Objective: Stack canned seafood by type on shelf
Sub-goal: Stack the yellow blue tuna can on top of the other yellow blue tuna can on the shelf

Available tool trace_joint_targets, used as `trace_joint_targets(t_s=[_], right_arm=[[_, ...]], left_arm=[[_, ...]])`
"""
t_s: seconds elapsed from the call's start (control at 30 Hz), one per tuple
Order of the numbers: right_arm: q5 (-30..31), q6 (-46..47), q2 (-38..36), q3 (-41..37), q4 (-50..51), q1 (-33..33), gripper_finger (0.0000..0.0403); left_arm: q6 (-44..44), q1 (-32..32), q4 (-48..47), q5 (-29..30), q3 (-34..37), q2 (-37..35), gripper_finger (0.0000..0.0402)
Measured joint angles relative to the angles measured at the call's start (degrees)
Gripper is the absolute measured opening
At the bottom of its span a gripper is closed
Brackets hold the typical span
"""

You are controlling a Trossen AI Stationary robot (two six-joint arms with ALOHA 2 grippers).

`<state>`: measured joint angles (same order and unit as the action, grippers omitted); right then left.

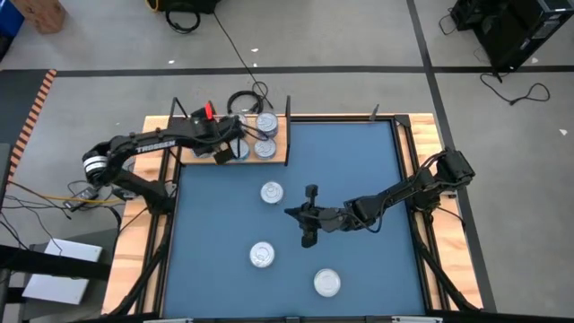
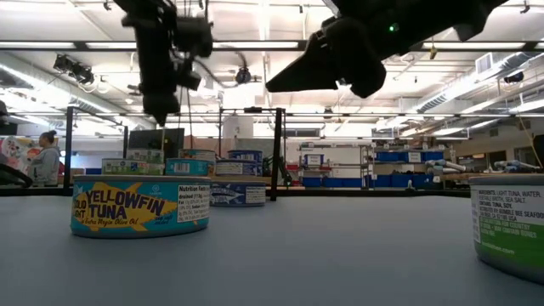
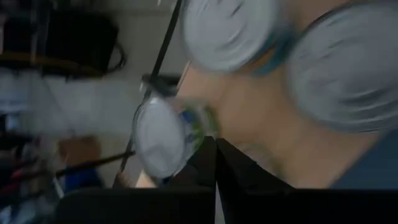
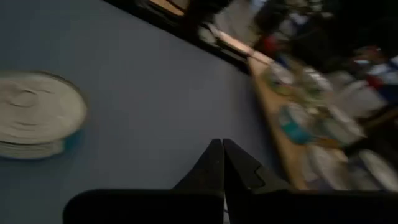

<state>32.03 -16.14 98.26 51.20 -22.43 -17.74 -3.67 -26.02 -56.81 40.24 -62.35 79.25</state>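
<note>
The left gripper (image 1: 235, 148) was held closed and empty over the tins (image 1: 265, 148) on the shelf (image 1: 278, 154), while the right gripper (image 1: 308, 235) was kept closed above the blue mat (image 1: 359, 269).

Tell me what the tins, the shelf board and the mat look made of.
Tins: metal, judging by the shiny silver lids; printed paper-like labels show in the low view.
Shelf board: light-brown wood, matte, probably.
Mat: blue, dull, glare-free; perhaps fabric or rubber.
</note>
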Motion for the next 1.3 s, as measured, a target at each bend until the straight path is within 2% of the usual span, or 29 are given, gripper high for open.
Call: trace_joint_targets(t_s=[0.23,0.37,0.57,0.8,0.93,1.1,1.3], right_arm=[[-6.69,3.96,0.02,0.00,0.21,2.29,0.0002],[-10.11,6.08,0.02,0.00,0.22,2.88,0.0002],[-10.82,6.14,0.02,0.00,0.40,2.88,0.0002],[-12.82,9.22,0.04,0.00,3.09,3.26,0.0002],[-16.71,11.85,0.07,0.00,3.77,3.68,0.0006],[-16.73,12.18,0.07,0.00,3.82,3.67,0.0011],[-16.73,13.48,0.07,0.00,4.13,3.67,0.0011]], left_arm=[[-0.09,9.89,1.64,-1.76,0.00,-4.09,0.0003],[0.33,15.69,7.02,-6.50,0.67,-5.63,0.0002],[-2.30,23.74,26.85,-14.22,10.06,-10.92,0.0001],[-3.15,32.84,43.28,-15.44,21.26,-14.22,0.0001],[-1.16,36.72,49.17,-15.92,26.61,-14.12,0.0002],[2.39,41.24,56.34,-19.41,31.07,-13.63,0.0002],[4.92,46.97,58.05,-28.84,31.61,-13.63,0.0003]])
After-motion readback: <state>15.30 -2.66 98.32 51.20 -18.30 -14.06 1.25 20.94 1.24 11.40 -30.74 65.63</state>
